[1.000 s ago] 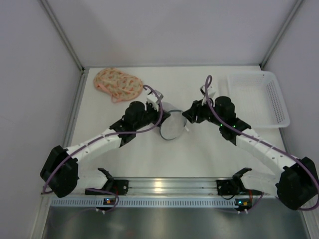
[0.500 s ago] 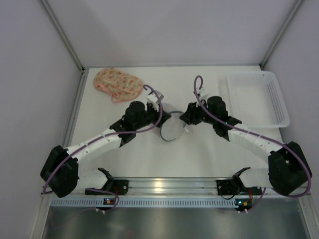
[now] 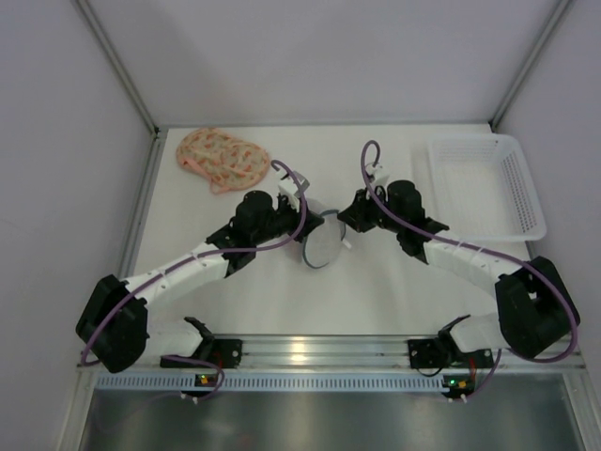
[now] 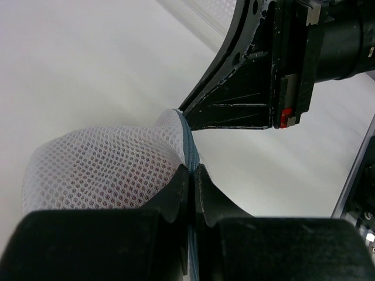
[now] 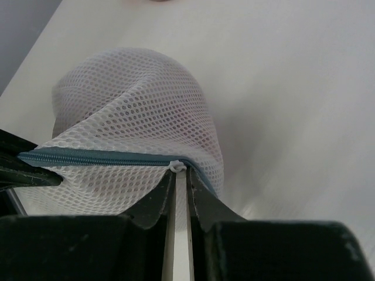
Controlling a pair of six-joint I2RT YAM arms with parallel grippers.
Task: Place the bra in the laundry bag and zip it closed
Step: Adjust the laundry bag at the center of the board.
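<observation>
Laundry bag (image 3: 324, 242) narrower than before; left pincer (image 4: 191, 171) tight on its zipper (image 4: 188, 137), right pincer (image 5: 180, 175) newly tight on zipper pull (image 5: 177, 167).

- The top camera sits high behind the arms and looks down on the whole table (image 3: 394, 291), with the bases at its lower edge.
- The left wrist camera looks along the left gripper (image 4: 191, 171) from very near, facing right toward the basket (image 4: 202, 17).
- The right wrist camera looks along the right gripper (image 5: 180, 174) from very near, facing left, at the zip pull (image 5: 177, 166).
- All three share the bag (image 3: 322, 244). Each wrist view also catches the other gripper.
</observation>
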